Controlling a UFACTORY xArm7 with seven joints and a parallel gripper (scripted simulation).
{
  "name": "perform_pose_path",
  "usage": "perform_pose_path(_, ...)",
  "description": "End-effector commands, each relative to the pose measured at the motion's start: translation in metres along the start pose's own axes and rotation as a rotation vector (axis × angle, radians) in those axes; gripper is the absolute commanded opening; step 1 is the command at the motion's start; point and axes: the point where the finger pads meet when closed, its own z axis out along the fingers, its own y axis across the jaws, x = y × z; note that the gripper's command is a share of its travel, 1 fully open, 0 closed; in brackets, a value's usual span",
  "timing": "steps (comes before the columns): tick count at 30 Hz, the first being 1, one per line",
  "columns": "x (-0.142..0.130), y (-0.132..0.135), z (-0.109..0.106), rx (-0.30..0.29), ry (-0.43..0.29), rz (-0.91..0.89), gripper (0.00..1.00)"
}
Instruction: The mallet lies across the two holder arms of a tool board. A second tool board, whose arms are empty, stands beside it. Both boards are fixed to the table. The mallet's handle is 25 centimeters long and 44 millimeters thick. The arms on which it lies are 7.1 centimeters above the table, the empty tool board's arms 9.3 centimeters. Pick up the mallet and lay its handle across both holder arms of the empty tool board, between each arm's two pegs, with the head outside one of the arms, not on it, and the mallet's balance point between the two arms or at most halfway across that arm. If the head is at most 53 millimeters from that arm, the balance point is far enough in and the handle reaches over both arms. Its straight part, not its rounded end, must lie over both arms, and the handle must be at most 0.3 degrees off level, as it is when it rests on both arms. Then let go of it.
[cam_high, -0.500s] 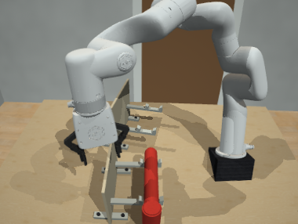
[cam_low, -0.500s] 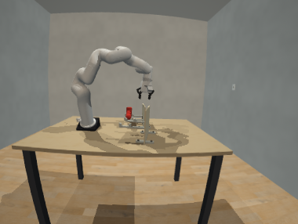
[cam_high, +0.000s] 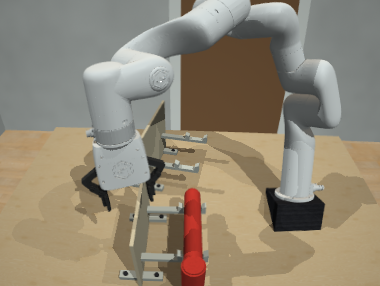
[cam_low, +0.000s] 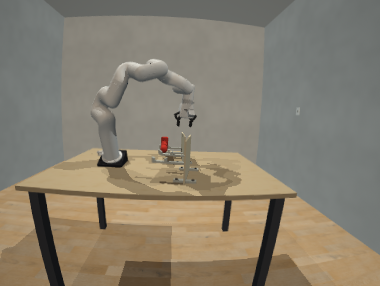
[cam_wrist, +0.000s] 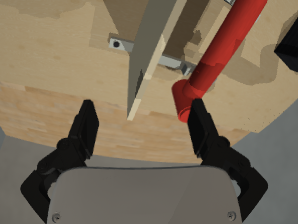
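Top view: gripper (cam_high: 129, 186) hangs spread and empty above the boards; red mallet (cam_high: 192, 230) rests across its holder arms (cam_high: 162, 210).

Bright red mallet (cam_high: 192, 235), one flat shade from handle to head. Pale beige tool boards (cam_high: 145, 210), with light grey holder arms (cam_high: 162, 210) and dark screw heads in grey foot brackets (cam_high: 127, 274). White arm (cam_high: 150, 75) with grey-tinted joints, ending in a black claw (cam_high: 127, 187); white wrist housing dotted with small grey screws. Black base block (cam_high: 295, 215). Light tan wood-grain bench (cam_low: 75, 182), streaked with darker brown shadows, on black legs (cam_low: 42, 235). Blue-grey walls (cam_low: 320, 100), a brown panel (cam_high: 225, 90) behind, honey-coloured plank floor (cam_low: 200, 250).
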Motion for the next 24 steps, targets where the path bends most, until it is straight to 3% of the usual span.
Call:
perform_pose_path(1, -0.001, -0.001, -0.002, 0.005, -0.002, -0.001, 1.0)
perform_pose_path(5, -0.005, 0.007, 0.001, 0.007, 0.007, 0.023, 1.0)
perform_pose_path(8, -0.017, 0.037, 0.014, 0.017, 0.037, 0.106, 1.0)
perform_pose_path(17, -0.031, 0.09, 0.038, 0.041, 0.078, 0.237, 1.0)
perform_pose_path(19, -0.031, 0.09, 0.038, 0.041, 0.078, 0.237, 1.0)
perform_pose_path(21, -0.035, 0.114, 0.049, 0.054, 0.092, 0.292, 1.0)
perform_pose_path(24, -0.037, 0.126, 0.055, 0.06, 0.099, 0.318, 1.0)
